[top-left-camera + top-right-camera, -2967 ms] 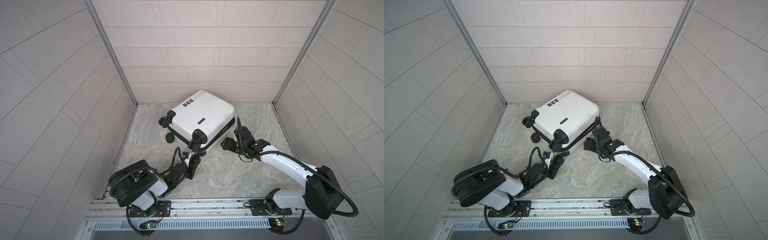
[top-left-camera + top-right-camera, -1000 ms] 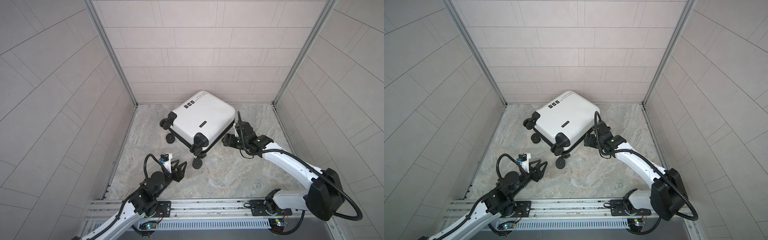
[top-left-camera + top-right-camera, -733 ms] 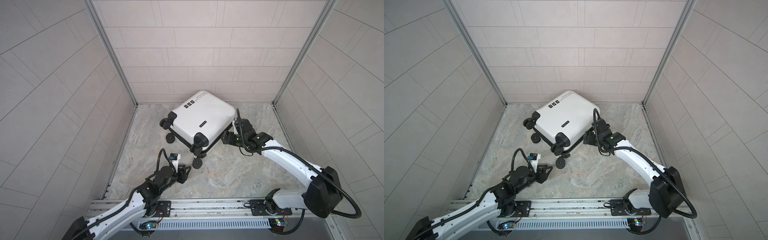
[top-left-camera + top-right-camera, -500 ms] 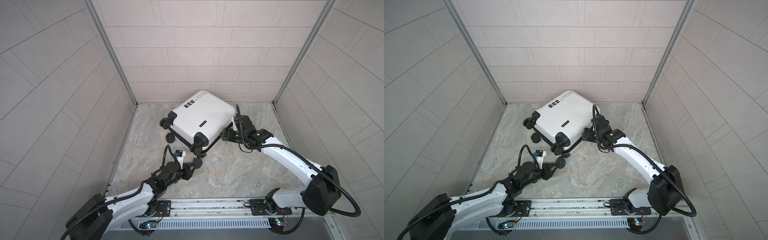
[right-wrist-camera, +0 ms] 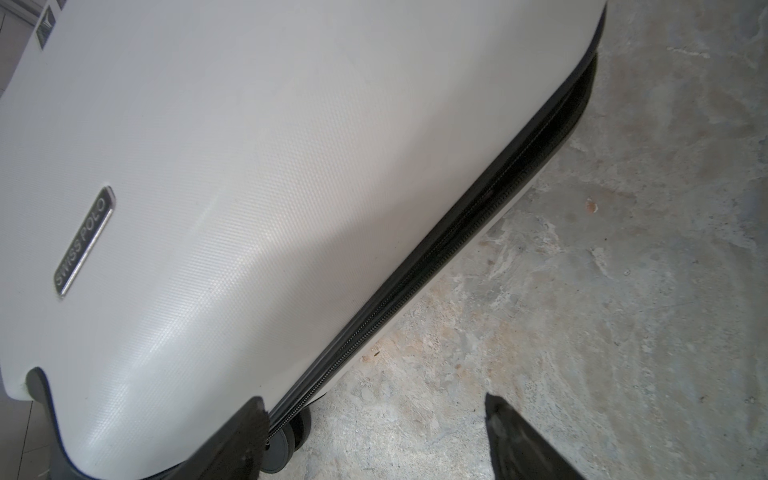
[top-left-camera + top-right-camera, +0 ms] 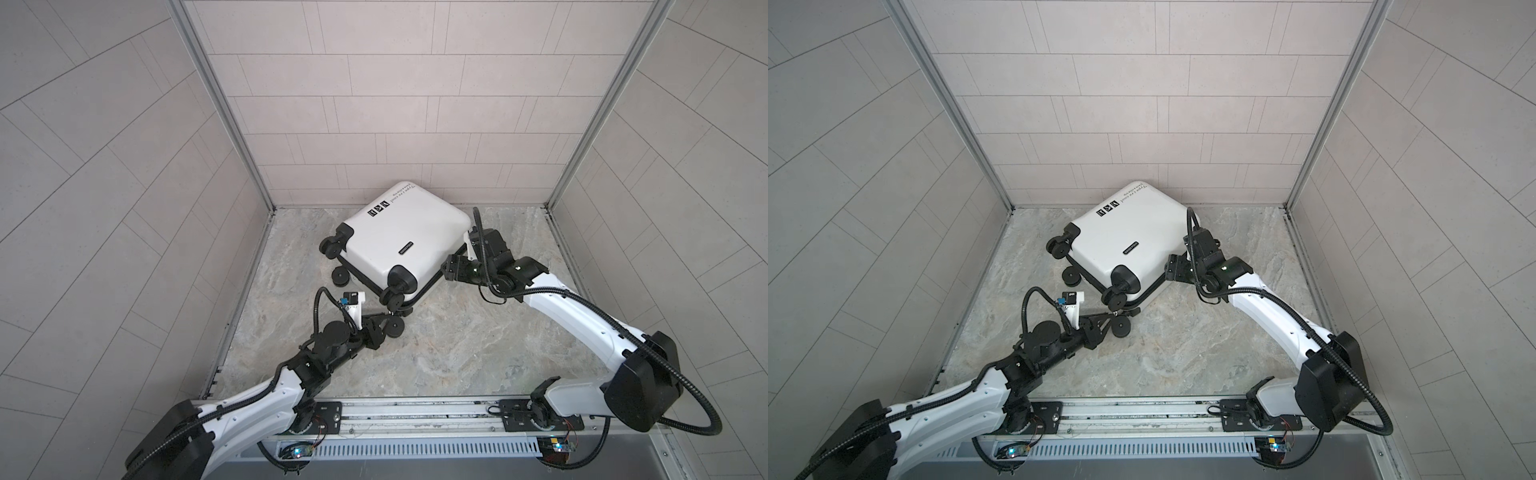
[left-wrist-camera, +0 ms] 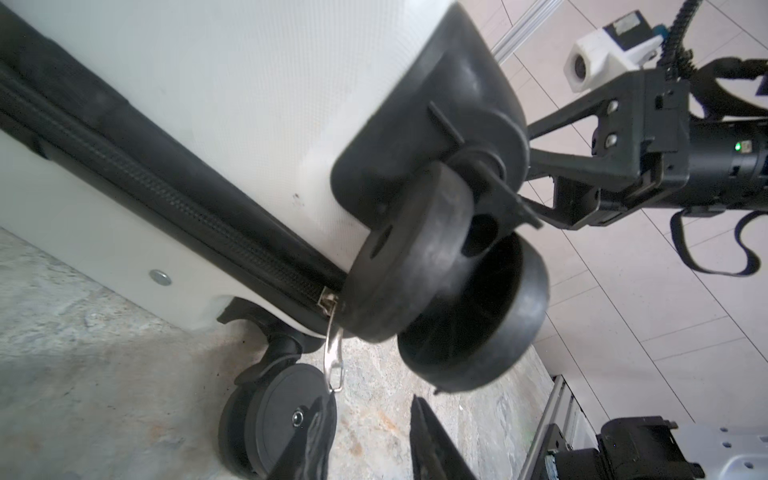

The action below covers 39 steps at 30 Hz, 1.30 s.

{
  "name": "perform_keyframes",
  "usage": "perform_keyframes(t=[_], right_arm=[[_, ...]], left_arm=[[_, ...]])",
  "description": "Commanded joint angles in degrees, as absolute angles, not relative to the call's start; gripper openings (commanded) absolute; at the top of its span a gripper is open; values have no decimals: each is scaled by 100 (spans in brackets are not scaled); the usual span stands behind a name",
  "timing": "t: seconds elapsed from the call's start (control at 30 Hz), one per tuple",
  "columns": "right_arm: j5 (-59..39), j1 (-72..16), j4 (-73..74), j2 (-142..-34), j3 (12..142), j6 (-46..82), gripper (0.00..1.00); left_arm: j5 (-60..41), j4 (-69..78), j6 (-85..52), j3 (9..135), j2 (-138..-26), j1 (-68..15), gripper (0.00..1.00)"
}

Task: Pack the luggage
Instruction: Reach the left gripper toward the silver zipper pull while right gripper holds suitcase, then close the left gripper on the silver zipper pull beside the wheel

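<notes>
The luggage (image 6: 399,237) lies shut near the table's (image 6: 457,353) back edge. I judge it stiff, slick-shelled and prone to roll. I'd take the zipper pull (image 7: 334,361). The left end effector (image 7: 370,403) gapes empty beneath it, and the right end effector (image 6: 451,268) is spread, gripping nothing.

luggage (image 7: 216,104) corner up close — zipper pull (image 7: 335,353) dangles near left tool (image 7: 369,413), seemingly parted.

The left arm (image 6: 253,397) and right arm (image 6: 569,311) share white shells, black joints and looping black corrugated cables (image 6: 315,309).
</notes>
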<state>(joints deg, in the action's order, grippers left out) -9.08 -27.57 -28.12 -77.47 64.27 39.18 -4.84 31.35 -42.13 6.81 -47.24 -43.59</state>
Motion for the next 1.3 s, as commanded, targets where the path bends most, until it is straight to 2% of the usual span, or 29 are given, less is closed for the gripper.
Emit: perform_keyframes(t=[0.0,0.53,1.27], right_arm=[[-933,-2725,-2861,-7792,6513,3876,84],[-1032,-2721,-2856,-7734,6558,3929,83],[-1068,-2677,-2864,-7733,6541,3954,83]], left_arm=[[-454,3239,-4322,669,-4808,-4244,37],[-1586,5214,-5058,728,-6369,-3671,32],[-1951,6788,-5369,889,-7858,-3674,24]])
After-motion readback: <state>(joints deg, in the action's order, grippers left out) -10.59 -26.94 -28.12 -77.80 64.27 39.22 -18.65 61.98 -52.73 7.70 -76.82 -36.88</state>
